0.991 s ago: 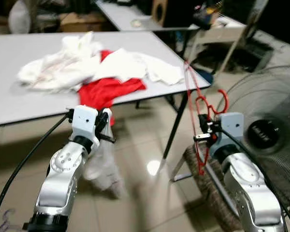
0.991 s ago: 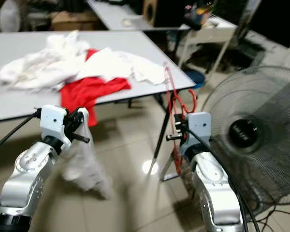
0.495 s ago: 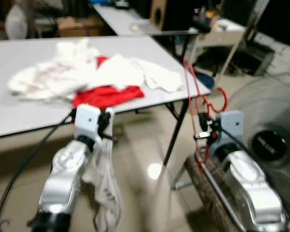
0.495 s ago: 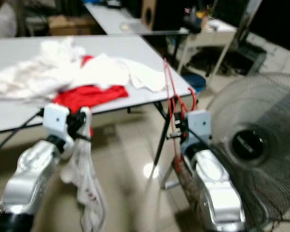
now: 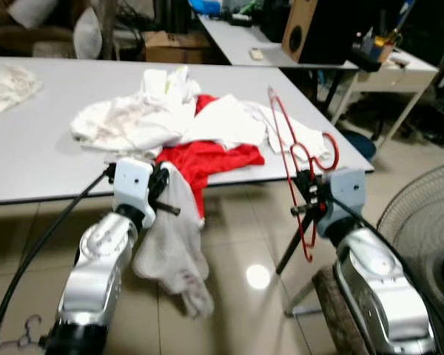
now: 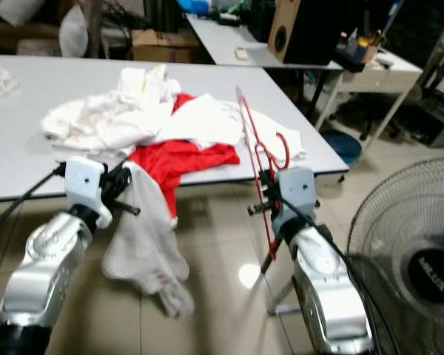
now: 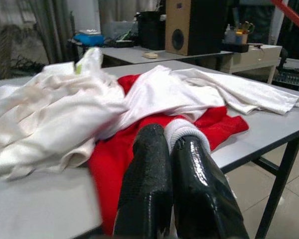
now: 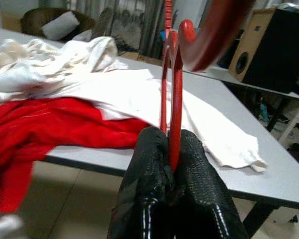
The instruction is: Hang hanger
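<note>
In right gripper (image 5: 305, 198): thin red wire hanger (image 5: 296, 159), upright.

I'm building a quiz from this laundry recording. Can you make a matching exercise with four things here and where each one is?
Things:
1. red hanger
2. white garment
3. red garment
4. fan

Places:
A. draped over the table edge
B. standing on the floor at the robot's right
C. pinched in the right gripper
D. dangling from the left gripper

Pairs: 1-C, 2-D, 3-A, 4-B
</note>
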You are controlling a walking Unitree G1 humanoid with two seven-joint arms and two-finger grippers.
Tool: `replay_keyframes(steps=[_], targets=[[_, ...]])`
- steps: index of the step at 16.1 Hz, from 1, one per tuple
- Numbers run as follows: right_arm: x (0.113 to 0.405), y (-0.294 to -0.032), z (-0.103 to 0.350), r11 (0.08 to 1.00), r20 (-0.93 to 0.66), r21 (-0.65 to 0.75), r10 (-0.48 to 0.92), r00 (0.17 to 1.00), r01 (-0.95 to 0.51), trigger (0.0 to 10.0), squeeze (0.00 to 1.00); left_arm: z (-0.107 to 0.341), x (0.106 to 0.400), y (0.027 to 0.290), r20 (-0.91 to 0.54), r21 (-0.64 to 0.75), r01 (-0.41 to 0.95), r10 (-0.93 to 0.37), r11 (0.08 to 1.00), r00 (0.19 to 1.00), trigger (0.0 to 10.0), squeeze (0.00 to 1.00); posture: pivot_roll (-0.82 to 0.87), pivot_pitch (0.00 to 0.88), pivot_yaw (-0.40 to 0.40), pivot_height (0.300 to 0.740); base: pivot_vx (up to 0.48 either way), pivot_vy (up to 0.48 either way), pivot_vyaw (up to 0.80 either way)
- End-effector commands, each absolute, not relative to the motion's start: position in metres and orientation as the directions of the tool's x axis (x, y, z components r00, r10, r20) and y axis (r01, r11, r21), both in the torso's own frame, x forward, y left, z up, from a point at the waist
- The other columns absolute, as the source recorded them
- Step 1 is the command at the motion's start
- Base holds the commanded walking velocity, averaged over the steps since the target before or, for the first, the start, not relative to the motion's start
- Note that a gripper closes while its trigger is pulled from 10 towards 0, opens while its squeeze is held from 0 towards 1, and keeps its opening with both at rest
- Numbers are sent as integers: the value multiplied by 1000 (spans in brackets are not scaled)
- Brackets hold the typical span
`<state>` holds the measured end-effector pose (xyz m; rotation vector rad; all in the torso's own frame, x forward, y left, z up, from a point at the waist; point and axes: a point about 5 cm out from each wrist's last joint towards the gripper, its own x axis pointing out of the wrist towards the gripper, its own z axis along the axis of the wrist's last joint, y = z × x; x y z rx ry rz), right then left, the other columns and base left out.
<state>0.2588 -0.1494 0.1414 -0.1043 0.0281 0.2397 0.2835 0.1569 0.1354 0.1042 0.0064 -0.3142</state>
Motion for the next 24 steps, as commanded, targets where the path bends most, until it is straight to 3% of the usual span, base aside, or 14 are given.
replay_keyframes(steps=[1,10,12,20,24], targets=[[259,-159,142,975,-34,-100,197,980,-200,10000,0,143,285,146,12,106,340,-344,934,939,10000,0,-94,0,-87,740,349,0,0],[267,-153,138,965,-56,-85,246,968,-250,10000,0,147,287,150,20,145,326,-332,934,943,10000,0,-66,0,-102,740,346,0,0],[265,-152,136,966,-64,-69,244,968,-248,10000,0,151,286,152,24,170,333,-341,928,940,10000,0,-61,0,-95,740,343,0,800],[259,-152,134,986,-12,-3,165,986,-165,10000,0,177,299,155,29,264,418,-441,869,897,10000,0,-54,0,31,740,341,0,100],[254,-167,153,938,7,-71,340,941,-338,10000,0,198,309,147,65,226,484,-509,845,858,10000,0,-49,0,33,740,150,0,0]])
